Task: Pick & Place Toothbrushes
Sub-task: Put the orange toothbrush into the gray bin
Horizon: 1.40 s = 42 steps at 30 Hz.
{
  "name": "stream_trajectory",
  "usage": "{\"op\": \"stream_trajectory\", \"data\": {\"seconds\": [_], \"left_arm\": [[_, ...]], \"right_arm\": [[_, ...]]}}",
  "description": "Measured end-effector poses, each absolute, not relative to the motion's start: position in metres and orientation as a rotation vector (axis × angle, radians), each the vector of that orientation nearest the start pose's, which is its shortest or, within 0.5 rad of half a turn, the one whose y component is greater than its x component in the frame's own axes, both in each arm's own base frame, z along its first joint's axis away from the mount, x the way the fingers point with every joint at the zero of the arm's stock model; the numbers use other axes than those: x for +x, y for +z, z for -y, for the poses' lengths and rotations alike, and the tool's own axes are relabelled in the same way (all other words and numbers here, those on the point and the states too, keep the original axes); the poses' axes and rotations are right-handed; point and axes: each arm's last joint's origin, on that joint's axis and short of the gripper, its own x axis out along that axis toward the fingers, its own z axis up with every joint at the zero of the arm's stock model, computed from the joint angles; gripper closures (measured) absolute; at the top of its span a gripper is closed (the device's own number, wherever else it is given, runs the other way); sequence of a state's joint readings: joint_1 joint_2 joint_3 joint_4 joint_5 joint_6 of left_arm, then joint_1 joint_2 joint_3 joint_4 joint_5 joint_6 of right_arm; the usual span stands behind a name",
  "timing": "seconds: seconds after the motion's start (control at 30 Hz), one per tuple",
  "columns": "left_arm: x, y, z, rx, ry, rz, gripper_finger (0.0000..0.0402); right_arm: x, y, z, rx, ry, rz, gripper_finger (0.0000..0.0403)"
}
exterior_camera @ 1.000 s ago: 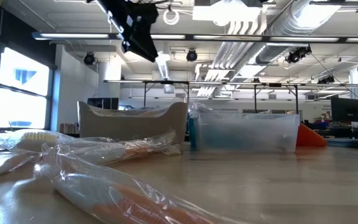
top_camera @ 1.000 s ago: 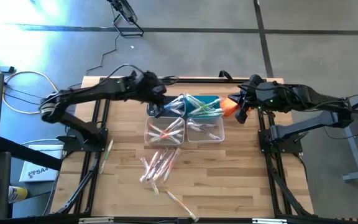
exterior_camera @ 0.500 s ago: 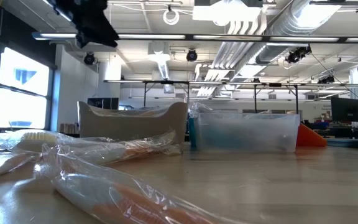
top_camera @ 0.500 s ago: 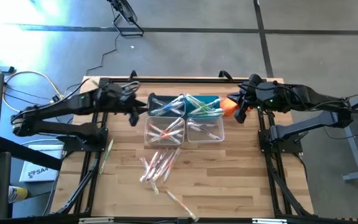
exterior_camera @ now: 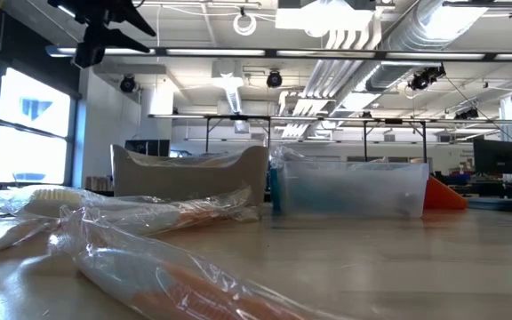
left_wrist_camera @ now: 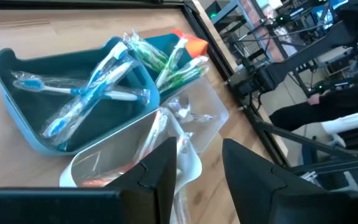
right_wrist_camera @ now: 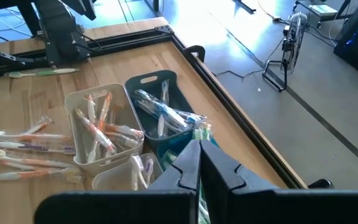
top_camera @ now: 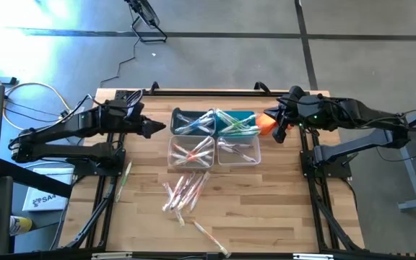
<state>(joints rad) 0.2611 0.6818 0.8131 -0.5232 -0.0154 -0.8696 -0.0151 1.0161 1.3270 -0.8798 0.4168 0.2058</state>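
High view: left tool (top_camera: 157, 128) hovers left of the bins near the desk's (top_camera: 280, 209) far edge, fingers spread, nothing between them. Right tool (top_camera: 281, 134) sits by the far right corner, pressed together, empty, beside the orange cloth (top_camera: 266, 123). Toothbrushes (top_camera: 183, 189) lie loose mid-desk; more fill the four bins (top_camera: 215, 137); a green one (top_camera: 124, 178) lies at the left edge.

Low view: wrapped toothbrushes (exterior_camera: 140, 231) up close, bins (exterior_camera: 349, 188) behind, left tool (exterior_camera: 105, 31) high above.

Left wrist view: spread fingers (left_wrist_camera: 160, 171) over clear bin; blue brushes (left_wrist_camera: 86, 93) in teal bin (left_wrist_camera: 17, 109).

Right wrist view: closed fingers (right_wrist_camera: 197, 165) above bins; loose toothbrushes (right_wrist_camera: 23, 152) on desk.
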Motion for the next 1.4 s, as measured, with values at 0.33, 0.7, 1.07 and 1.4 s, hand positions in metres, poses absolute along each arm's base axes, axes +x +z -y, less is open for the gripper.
{"op": "stream_trajectory", "data": {"seconds": [0.33, 0.7, 1.07, 1.4], "left_arm": [[0.1411, 0.3205, -0.0382, -0.903, 0.441, -0.278, 0.0274], [0.141, 0.3207, -0.0382, -0.902, 0.442, -0.275, 0.0274], [0.1409, 0.3205, -0.0383, -0.846, 0.436, -0.288, 0.0274], [0.1409, 0.3206, -0.0383, -0.847, 0.435, -0.287, 0.0274]], "right_arm": [[0.1751, 0.4093, 0.0144, 0.083, -0.475, -0.514, 0.04], [0.175, 0.4094, 0.0143, 0.083, -0.475, -0.515, 0.04], [0.175, 0.4095, 0.0143, 0.088, -0.475, -0.513, 0.04], [0.175, 0.4095, 0.0144, 0.084, -0.475, -0.514, 0.04]]}}
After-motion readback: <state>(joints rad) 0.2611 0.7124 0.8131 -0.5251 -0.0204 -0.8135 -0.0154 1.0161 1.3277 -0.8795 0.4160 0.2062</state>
